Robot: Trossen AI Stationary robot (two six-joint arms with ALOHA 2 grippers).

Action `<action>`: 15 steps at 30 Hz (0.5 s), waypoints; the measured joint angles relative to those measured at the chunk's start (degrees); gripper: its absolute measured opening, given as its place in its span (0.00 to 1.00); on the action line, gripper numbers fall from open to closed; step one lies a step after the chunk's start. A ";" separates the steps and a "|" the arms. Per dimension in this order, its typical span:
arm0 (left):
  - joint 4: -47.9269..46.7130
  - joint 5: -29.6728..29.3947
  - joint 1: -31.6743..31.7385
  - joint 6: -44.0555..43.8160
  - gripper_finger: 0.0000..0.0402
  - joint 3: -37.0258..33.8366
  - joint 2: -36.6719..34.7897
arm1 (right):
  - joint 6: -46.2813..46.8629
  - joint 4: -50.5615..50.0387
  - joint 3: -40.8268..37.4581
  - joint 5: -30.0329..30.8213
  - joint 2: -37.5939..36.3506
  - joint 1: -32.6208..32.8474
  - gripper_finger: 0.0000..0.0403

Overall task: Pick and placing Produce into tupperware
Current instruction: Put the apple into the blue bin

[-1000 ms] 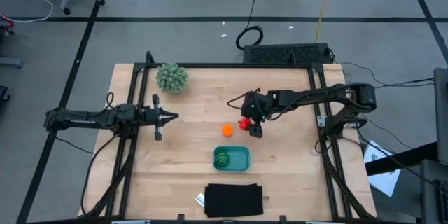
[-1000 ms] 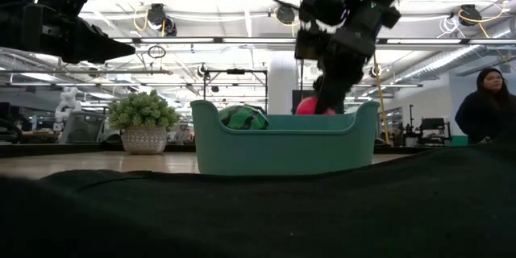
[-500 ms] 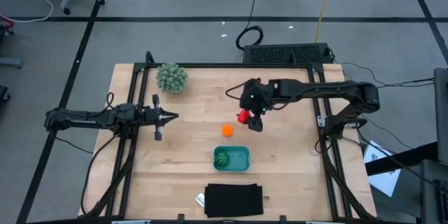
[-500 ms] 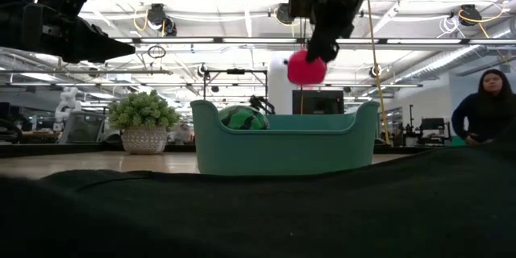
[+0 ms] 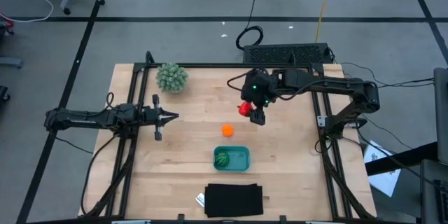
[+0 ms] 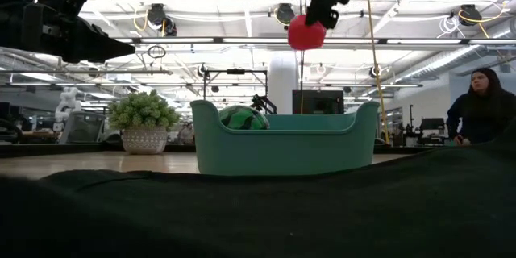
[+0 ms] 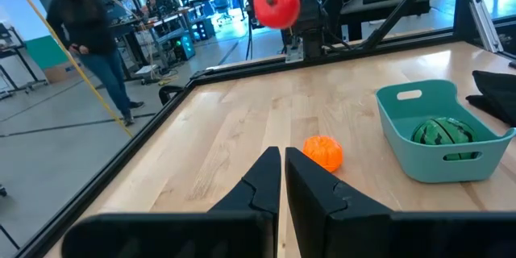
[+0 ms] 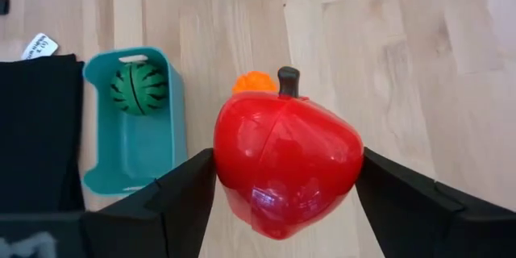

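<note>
My right gripper [image 5: 252, 112] is shut on the red produce piece [image 5: 244, 108], a glossy apple with a dark stem, high above the table's middle [image 6: 306, 32]. The orange round piece [image 5: 227, 130] lies on the wood between it and the teal tupperware [image 5: 241, 158]. The dark green striped piece [image 5: 222, 159] sits inside the tupperware at its left end. My left gripper [image 5: 175, 117] hovers shut over the table's left part, pointing right, and holds nothing. My right gripper pinches the red piece between its two fingers [image 8: 181, 193], one on each of the piece's opposite sides [image 8: 234, 169]. The fingers come from above, pointing down. The piece is lifted clear, well above the tupperware's rim, with its stem [image 8: 288, 81] sticking out sideways.
A pale-green fuzzy plant in a pot [image 5: 171, 77] stands at the far left corner. A black flat rectangle [image 5: 234, 199] with a white tag [image 5: 200, 199] lies at the near edge. A person [image 6: 482, 105] stands in the room beyond the table.
My right gripper has risen from the table with the red piece, shifting a little toward the far edge. The piece went from level with the tupperware's rim to lifted clear, high above it. The left arm kept still.
</note>
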 joint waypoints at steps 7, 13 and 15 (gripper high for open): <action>0.02 0.00 0.00 0.21 0.06 0.00 -0.02 | -0.07 -3.31 5.83 0.22 0.00 0.04 0.66; 0.02 0.00 0.01 0.25 0.06 0.00 -0.02 | 0.06 -6.20 9.22 0.24 0.02 0.18 0.66; 0.02 0.00 0.02 0.26 0.06 0.00 -0.01 | 0.06 -7.15 9.68 0.24 0.02 0.42 0.66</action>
